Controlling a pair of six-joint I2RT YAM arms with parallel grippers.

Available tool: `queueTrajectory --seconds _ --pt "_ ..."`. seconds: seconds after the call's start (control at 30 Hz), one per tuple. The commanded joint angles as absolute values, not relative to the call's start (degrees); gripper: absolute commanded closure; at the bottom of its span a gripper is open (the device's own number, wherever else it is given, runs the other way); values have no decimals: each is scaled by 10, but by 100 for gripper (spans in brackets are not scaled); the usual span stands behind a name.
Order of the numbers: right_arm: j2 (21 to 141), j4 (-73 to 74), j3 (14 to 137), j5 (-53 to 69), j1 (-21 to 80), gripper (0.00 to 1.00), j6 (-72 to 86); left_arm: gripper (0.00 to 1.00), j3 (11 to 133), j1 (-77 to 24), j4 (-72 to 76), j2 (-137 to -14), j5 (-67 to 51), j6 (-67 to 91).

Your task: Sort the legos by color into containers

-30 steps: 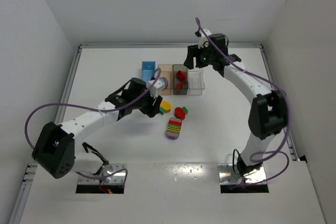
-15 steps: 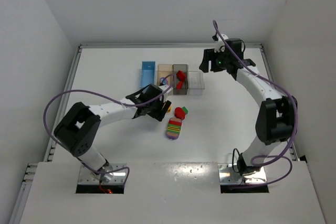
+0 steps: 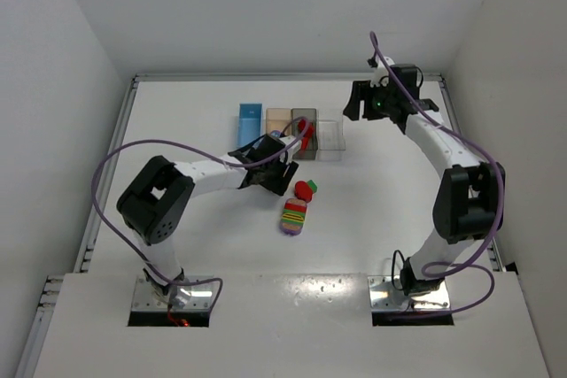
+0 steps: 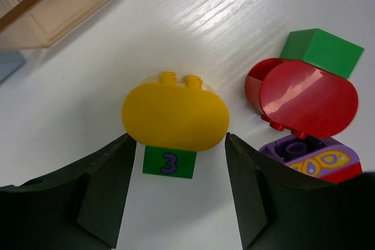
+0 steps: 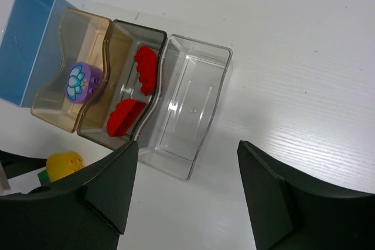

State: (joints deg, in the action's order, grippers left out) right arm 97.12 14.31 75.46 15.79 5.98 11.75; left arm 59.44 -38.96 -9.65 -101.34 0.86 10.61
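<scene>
In the left wrist view we see the left gripper (image 4: pixel 176 144) spread wide either side of a yellow oval brick (image 4: pixel 174 117) at frame centre, which half-hides a green "3" brick (image 4: pixel 169 163), a purple brick (image 4: pixel 304 156) is cut off lower right, and the right gripper (image 5: pixel 187 147) gapes empty near the clear bin (image 5: pixel 193 109).

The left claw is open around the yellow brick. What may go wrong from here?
1. The yellow brick seems joined to a green brick marked 3; the left claw may lift both, so green could land with yellow.
2. The red brick lies close to one finger, which might knock it if the claw lowers.
</scene>
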Motion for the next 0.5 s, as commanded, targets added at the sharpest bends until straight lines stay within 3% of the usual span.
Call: queueTrajectory --seconds 0.0,0.2,0.33,0.37,0.47 --pt "950 138 756 169 52 30 112 32 623 -381 -96 -1025 -3 110" --pt "962 138 756 174 47 30 112 36 623 -368 -96 -1037 -8 99" --pt "969 138 762 179 47 30 112 51 623 -358 -96 -1042 -18 81" --pt "969 138 762 179 47 30 112 63 623 -358 -96 -1042 -27 81" --pt "976 138 767 185 47 30 112 82 618 -358 -96 -1036 -51 61"
